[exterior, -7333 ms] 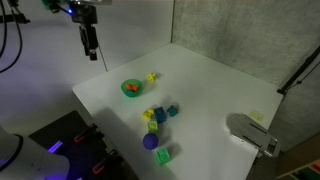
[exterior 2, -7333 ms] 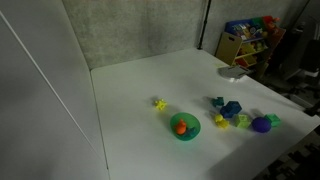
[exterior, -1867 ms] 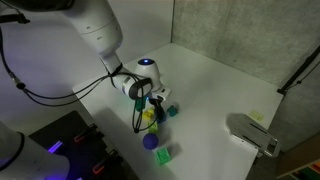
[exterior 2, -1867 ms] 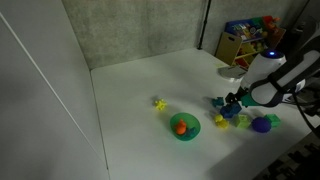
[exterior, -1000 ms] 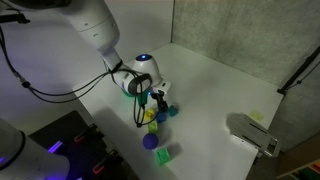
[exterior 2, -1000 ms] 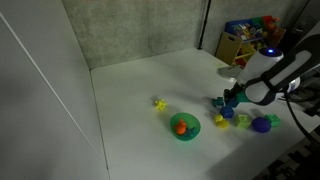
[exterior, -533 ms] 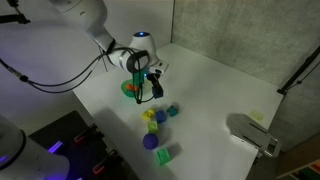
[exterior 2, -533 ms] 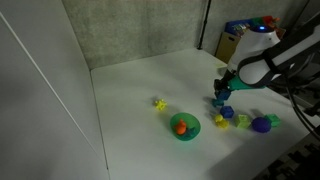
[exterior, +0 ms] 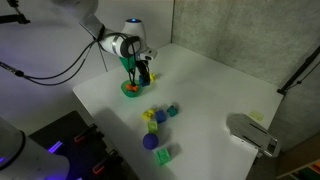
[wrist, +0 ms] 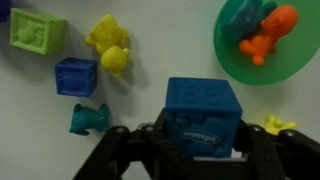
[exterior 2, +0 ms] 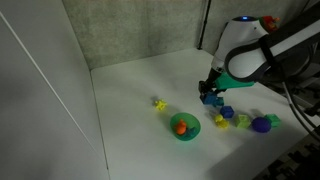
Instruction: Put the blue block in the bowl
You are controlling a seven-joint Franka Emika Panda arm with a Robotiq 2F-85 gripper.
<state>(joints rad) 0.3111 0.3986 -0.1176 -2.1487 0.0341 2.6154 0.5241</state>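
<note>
My gripper (wrist: 203, 138) is shut on the blue block (wrist: 203, 115), which sits between both black fingers (wrist: 122, 150). In both exterior views the gripper (exterior: 143, 73) (exterior 2: 210, 93) holds the blue block (exterior 2: 210, 98) in the air, above the table and close to the bowl. The bright-green bowl (wrist: 234, 48) (exterior: 131, 92) (exterior 2: 192, 133) holds an orange toy (wrist: 268, 32). In the wrist view the bowl lies up and to the right of the held block, not under it.
A second blue block (wrist: 76, 76), a yellow toy (wrist: 110, 45), a green block (wrist: 38, 30) and a teal toy (wrist: 88, 118) lie on the white table. A purple ball (exterior: 150, 141) (exterior 2: 262, 124) and a grey device (exterior: 250, 132) sit further off.
The gripper has risen from the cluster of toys with the blue block and carried it across the table toward the bowl.
</note>
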